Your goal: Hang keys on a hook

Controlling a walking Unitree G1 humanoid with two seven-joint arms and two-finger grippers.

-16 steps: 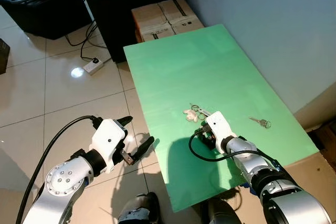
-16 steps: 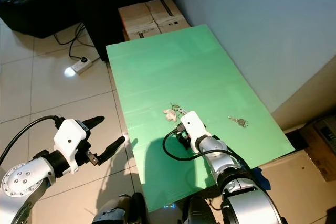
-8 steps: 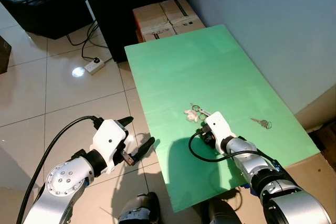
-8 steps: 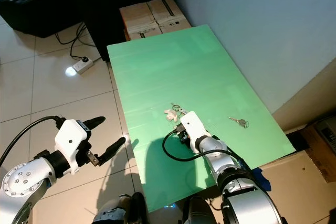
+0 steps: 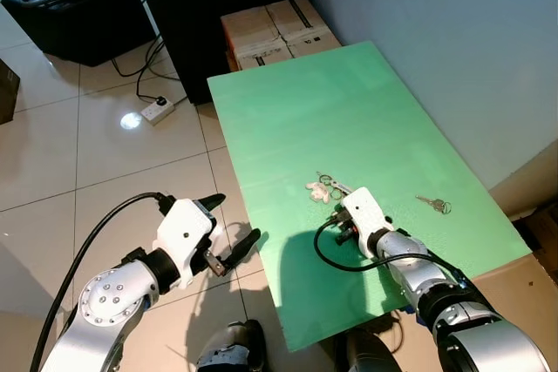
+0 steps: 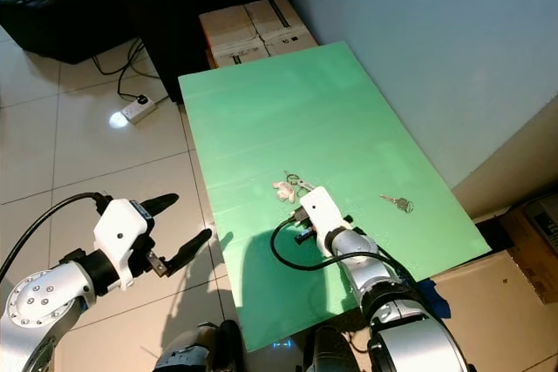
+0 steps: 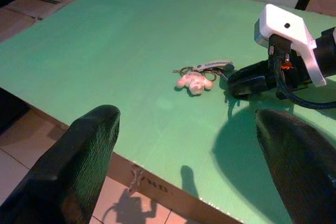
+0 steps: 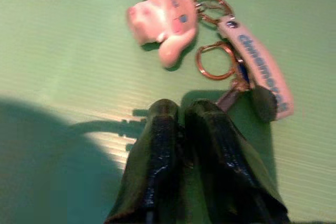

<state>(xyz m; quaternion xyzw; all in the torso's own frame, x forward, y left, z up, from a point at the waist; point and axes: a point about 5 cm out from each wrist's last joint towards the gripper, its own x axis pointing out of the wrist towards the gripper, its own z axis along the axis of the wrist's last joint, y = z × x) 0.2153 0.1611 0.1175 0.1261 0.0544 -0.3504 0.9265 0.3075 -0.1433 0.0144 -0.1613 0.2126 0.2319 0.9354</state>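
Keys [image 8: 231, 51] lie flat on the green surface [image 5: 366, 119], so my right claw [image 8: 181, 111], pinched closed and empty, noses just beside them.

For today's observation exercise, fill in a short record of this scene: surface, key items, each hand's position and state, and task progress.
surface: green table
keychain: pink charm keychain with rings and a strap, lying flat on the table
second item: loose keys nearer the table's right edge
right hand: right hand low over the table, fingers together, tips beside the keychain's strap end
left hand: left hand open, over the floor off the table's left edge
task progress: keychain not lifted
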